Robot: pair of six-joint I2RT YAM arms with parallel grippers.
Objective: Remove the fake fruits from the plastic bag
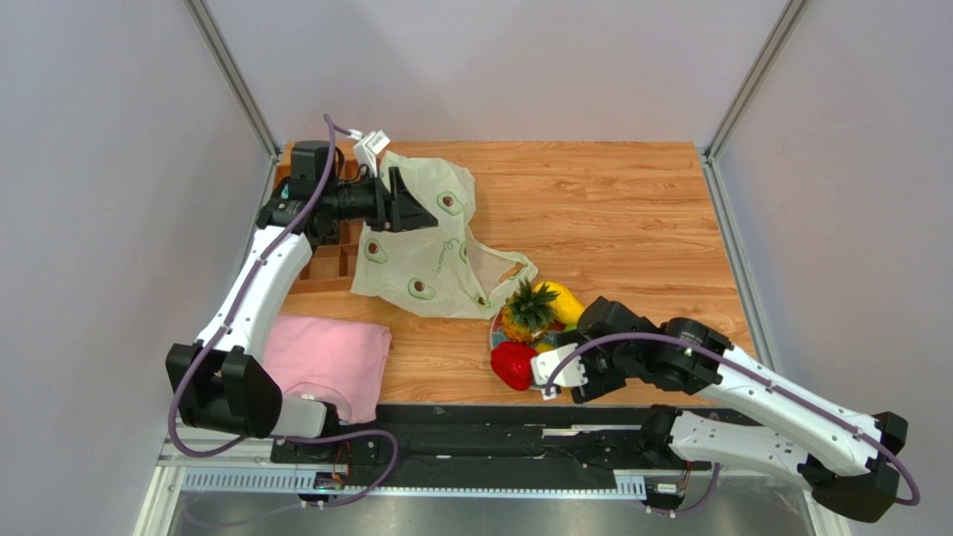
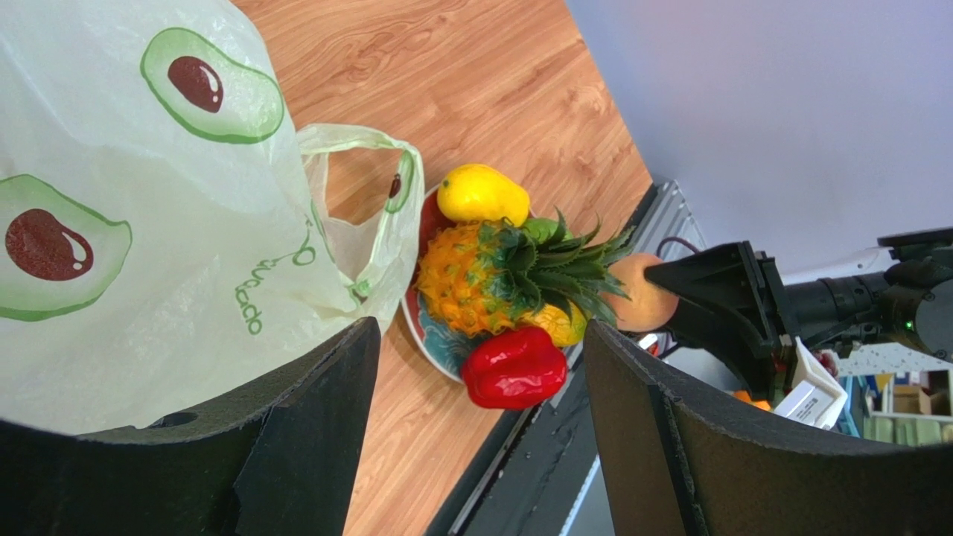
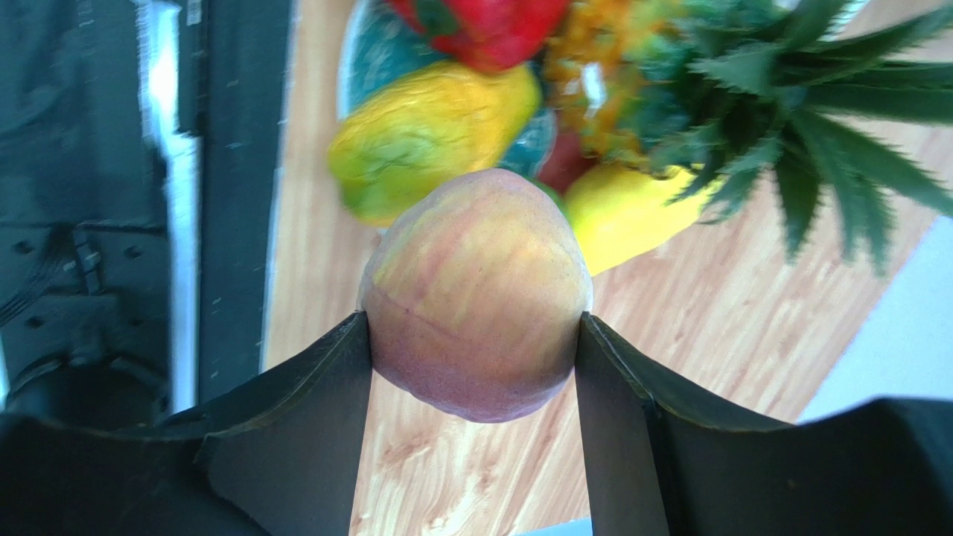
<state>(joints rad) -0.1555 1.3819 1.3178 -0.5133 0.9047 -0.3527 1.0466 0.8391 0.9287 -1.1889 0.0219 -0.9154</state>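
Note:
The plastic bag (image 1: 431,246) lies crumpled at the back left of the table, pale green with avocado prints (image 2: 145,201). My left gripper (image 1: 420,210) is well above it, open (image 2: 481,335), with nothing between the jaws. The fake fruits sit heaped on a patterned plate (image 2: 431,335): a pineapple (image 1: 529,309), a red pepper-like one (image 1: 512,365), a yellow one (image 2: 481,192) and a yellow-orange mango (image 3: 431,123). My right gripper (image 3: 472,324) is shut on the peach (image 3: 475,279), just beside the plate over the wood.
A folded pink cloth (image 1: 324,357) lies at the near left. A wooden compartment box (image 1: 324,262) stands behind the left arm. The black base rail (image 1: 481,430) runs along the near edge, close to the plate. Grey walls enclose the table.

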